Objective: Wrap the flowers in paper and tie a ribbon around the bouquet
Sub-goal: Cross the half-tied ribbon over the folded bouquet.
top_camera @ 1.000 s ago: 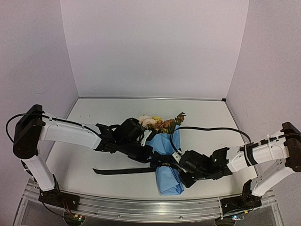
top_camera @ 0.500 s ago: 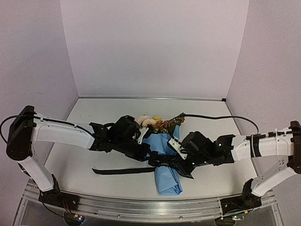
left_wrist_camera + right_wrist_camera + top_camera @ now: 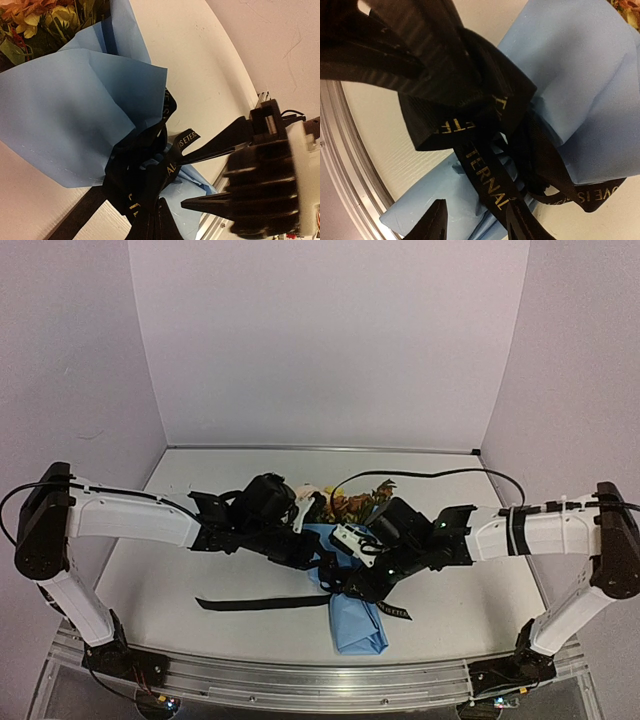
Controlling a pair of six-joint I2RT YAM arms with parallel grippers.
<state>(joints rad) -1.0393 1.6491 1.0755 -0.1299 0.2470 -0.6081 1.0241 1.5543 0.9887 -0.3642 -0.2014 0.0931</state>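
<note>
Since a second ago, your right arm (image 3: 540, 533) has swung up-left over the knot (image 3: 470, 85). Right fingers (image 3: 434, 222) stand apart astride a ribbon (image 3: 485, 180) strand; left fingers (image 3: 167, 225) clamp the ribbon. The wrapped bouquet (image 3: 355, 625) lies on the bench (image 3: 170, 550). Tying stage: next, close and pull tight.

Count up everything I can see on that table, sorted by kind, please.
Bunch of yellow, cream and rust flowers: 1
Light blue paper wrap around them: 1
Black fabric ribbon with pale lettering: 1
White and black robot arms: 2
Total: 5
</note>
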